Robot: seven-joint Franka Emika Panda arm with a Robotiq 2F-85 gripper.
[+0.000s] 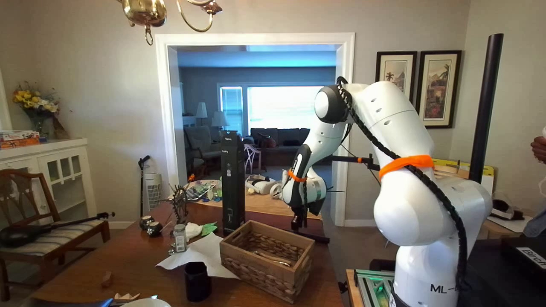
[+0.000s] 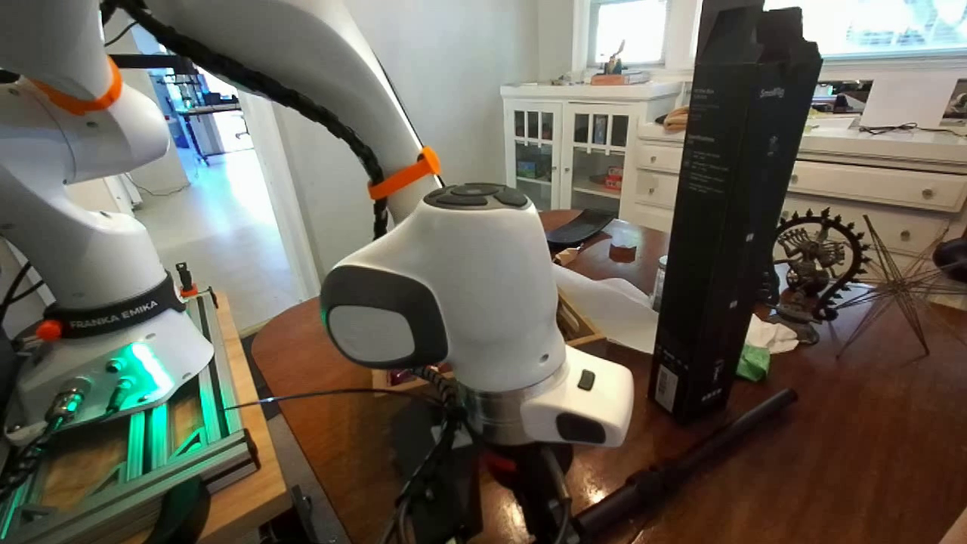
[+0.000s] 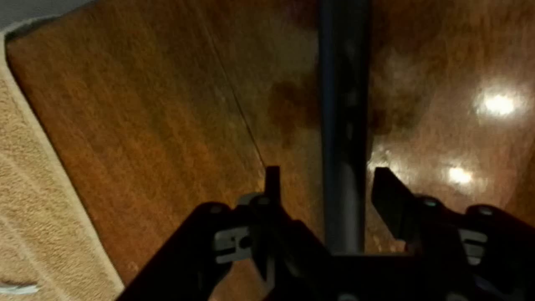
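Observation:
My gripper (image 3: 327, 171) is open, with a black rod (image 3: 345, 125) showing between its two fingers in the wrist view, nearer the right finger. Neither finger appears to press on the rod; how far above it they are is hard to tell. The rod lies on the brown wooden table (image 3: 167, 125). It also shows in both exterior views (image 1: 313, 238) (image 2: 718, 446). The gripper points down over the table in an exterior view (image 1: 299, 219). In an exterior view its fingertips are hidden or cut off at the bottom. A tall black box (image 1: 232, 183) (image 2: 736, 211) stands upright near the rod.
A woven basket with a wooden rim (image 1: 239, 251) holds a thin light-coloured item. A black cup (image 1: 197, 281), white paper (image 1: 200, 256), a glass jar (image 1: 180, 238) and a round metal statue (image 2: 816, 264) stand or lie around. A tan surface (image 3: 42, 188) adjoins the table's edge.

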